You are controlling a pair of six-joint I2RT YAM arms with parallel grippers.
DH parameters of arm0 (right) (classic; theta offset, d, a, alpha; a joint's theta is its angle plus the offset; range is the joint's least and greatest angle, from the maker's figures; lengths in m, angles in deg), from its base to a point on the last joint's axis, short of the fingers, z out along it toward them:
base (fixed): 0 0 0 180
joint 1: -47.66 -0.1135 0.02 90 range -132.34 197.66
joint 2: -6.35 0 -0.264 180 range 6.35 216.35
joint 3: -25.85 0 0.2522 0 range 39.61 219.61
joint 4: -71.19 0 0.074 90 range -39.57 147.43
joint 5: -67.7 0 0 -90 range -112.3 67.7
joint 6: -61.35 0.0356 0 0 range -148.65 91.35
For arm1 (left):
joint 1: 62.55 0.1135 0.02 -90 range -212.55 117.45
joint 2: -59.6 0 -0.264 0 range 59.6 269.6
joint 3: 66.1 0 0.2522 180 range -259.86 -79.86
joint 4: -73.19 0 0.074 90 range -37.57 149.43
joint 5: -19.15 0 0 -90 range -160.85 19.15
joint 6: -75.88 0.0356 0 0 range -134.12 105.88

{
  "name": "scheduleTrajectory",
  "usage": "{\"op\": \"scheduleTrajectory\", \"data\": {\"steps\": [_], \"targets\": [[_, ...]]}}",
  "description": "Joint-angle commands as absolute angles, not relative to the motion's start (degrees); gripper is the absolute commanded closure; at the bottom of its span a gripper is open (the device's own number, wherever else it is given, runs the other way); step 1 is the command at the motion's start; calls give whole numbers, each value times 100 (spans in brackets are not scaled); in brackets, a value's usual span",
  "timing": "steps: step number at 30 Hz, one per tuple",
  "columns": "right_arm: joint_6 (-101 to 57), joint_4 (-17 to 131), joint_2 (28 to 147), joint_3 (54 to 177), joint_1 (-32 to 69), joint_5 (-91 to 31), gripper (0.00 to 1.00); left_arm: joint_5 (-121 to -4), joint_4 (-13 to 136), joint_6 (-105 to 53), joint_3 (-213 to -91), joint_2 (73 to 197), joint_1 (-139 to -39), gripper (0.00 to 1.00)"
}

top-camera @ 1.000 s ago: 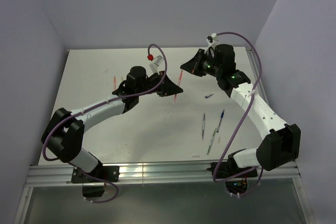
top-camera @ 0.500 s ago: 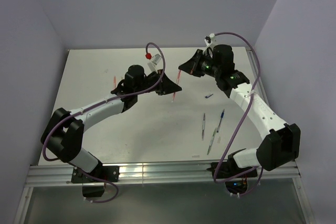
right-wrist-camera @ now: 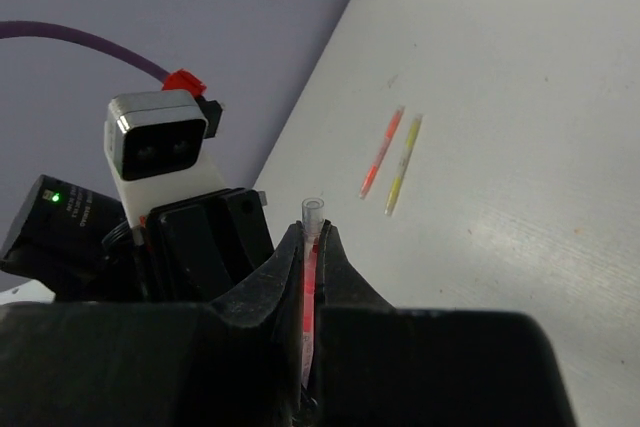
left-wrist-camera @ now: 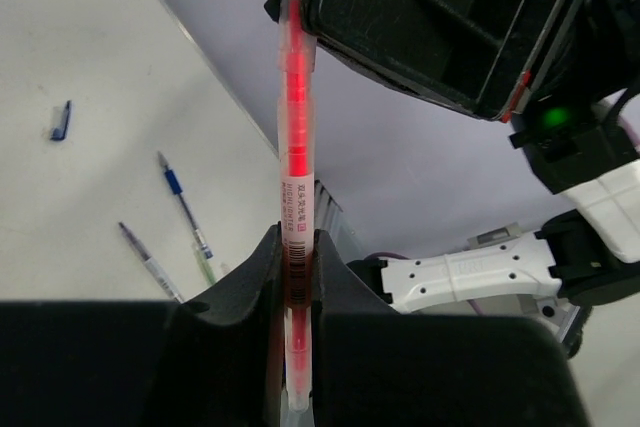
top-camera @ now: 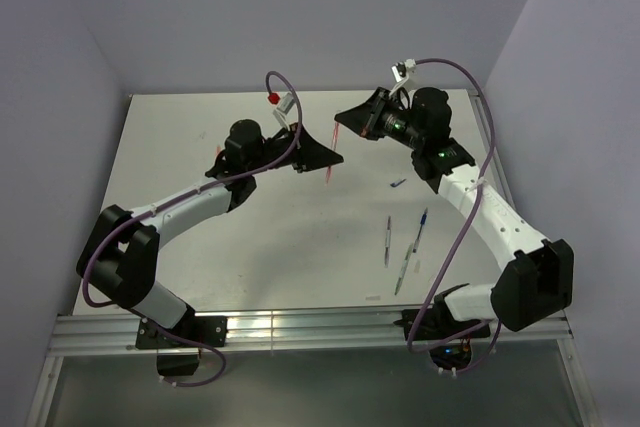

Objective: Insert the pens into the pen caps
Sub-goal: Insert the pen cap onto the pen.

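Observation:
A red-pink pen [left-wrist-camera: 296, 137] stands between my two grippers, above the table. My left gripper [left-wrist-camera: 297, 247] is shut on its lower part, near the barcode label. My right gripper [right-wrist-camera: 313, 237] is shut on its upper part, and a clear tube-like cap end [right-wrist-camera: 313, 210] sticks out past the fingertips. In the top view the left gripper [top-camera: 328, 159] and the right gripper [top-camera: 343, 121] meet at the pen [top-camera: 331, 173] over the middle back of the table. An orange pen [right-wrist-camera: 381, 152] and a yellow pen [right-wrist-camera: 403, 165] lie side by side on the table.
A dark blue cap [top-camera: 398, 184] lies right of centre. A grey pen [top-camera: 388, 240], a blue pen [top-camera: 421, 230] and a green-clear pen [top-camera: 404, 267] lie at the front right. The blue cap [left-wrist-camera: 61, 119] also shows in the left wrist view. Walls close in on three sides.
Both grippers have moved a little up and towards the back left, staying together at the red pen. The left wrist has turned and its cable has swung left.

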State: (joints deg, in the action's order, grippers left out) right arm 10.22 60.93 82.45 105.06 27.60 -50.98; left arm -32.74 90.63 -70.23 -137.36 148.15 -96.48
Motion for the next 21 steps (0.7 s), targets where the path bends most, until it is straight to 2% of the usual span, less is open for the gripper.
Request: {"op": "scheduleTrajectory", "data": {"steps": [1, 7, 12, 21], "targets": [[1116, 6515, 7860, 10325, 2446, -6017, 100, -3349, 10442, -7458, -13840, 14697, -9568, 100], [1028, 6735, 7711, 10315, 2270, -6395, 100, -3270, 10585, -7337, -13945, 14574, -9560, 100], [1028, 6788, 7684, 10394, 2191, -6738, 100, -3603, 9427, -6572, -14235, 14319, -9542, 100], [625, 6499, 7649, 10570, 2059, -6889, 100, -4228, 8273, -5394, -14622, 13923, -9533, 100]]}}
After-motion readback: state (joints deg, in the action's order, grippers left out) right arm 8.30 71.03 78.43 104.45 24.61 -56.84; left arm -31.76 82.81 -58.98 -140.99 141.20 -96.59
